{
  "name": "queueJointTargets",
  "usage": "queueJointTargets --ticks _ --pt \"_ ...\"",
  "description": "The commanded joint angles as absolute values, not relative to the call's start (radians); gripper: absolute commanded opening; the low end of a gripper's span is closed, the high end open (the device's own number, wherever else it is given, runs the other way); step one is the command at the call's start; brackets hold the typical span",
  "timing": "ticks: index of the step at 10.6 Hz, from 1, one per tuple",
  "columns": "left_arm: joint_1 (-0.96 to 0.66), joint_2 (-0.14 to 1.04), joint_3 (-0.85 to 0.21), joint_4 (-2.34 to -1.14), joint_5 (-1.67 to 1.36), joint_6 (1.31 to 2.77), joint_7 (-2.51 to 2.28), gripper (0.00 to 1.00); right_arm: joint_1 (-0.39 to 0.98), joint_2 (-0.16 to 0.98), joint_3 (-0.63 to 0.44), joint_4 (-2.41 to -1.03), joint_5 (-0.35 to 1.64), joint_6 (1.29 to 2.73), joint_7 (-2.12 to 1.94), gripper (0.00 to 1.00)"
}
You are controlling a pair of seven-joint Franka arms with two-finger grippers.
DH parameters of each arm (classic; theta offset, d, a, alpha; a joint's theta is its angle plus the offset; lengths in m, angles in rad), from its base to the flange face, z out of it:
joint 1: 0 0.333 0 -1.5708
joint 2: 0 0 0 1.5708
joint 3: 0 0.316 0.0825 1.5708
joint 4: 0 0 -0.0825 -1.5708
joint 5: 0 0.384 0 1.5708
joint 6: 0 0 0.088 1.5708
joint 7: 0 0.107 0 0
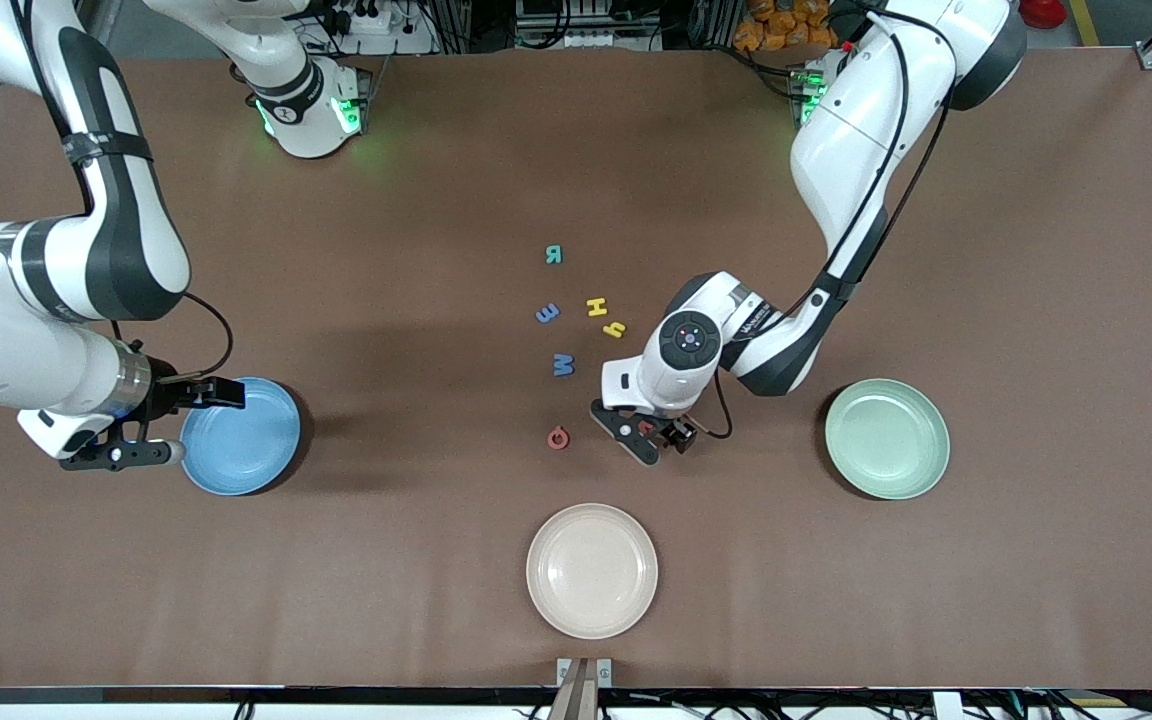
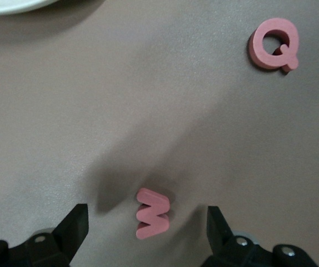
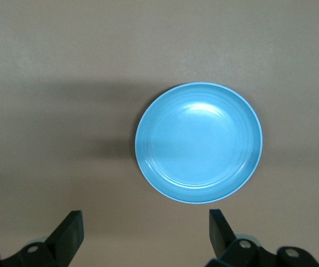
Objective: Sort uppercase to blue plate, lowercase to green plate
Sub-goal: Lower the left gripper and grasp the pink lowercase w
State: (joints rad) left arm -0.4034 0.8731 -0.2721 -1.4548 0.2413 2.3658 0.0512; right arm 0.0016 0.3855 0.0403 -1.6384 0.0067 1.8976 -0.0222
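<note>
- Left claw [image 1: 650, 434] low over the desk [image 1: 436, 580], lower centre of the front view; fingers spread, pinching nothing yet.
- Red w [image 2: 152, 213] sits flat between the two fingers [image 2: 75, 225] in the left wrist view, clear of both. Its long axis runs across the gap's line, so I'd judge a straight close catches it on its long sides.
- Red Q [image 2: 274, 43] lies well apart, upper right of that wrist view; in the front view it's just beside the claw, toward the right arm's end. No clash likely.
- Green plate [image 1: 887, 438], centre right of the front view, is the w's target; left arm is the nearer one.
- Right claw [image 1: 176, 425] waits spread and empty at the blue plate [image 1: 241, 436] rim, centre left.
</note>
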Motion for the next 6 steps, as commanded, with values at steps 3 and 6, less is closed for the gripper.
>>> queueJointTargets --ticks 3,6 --pt "-0.416 0.887 -0.265 -1.434 0.258 2.362 0.060 0.72 -0.005 0.393 0.046 -1.637 0.014 1.891 -0.017 1.00" --pt "-0.419 0.890 -0.265 -1.436 0.256 2.362 0.054 0.67 -0.005 0.394 0.046 -1.637 0.014 1.891 -0.018 1.00"
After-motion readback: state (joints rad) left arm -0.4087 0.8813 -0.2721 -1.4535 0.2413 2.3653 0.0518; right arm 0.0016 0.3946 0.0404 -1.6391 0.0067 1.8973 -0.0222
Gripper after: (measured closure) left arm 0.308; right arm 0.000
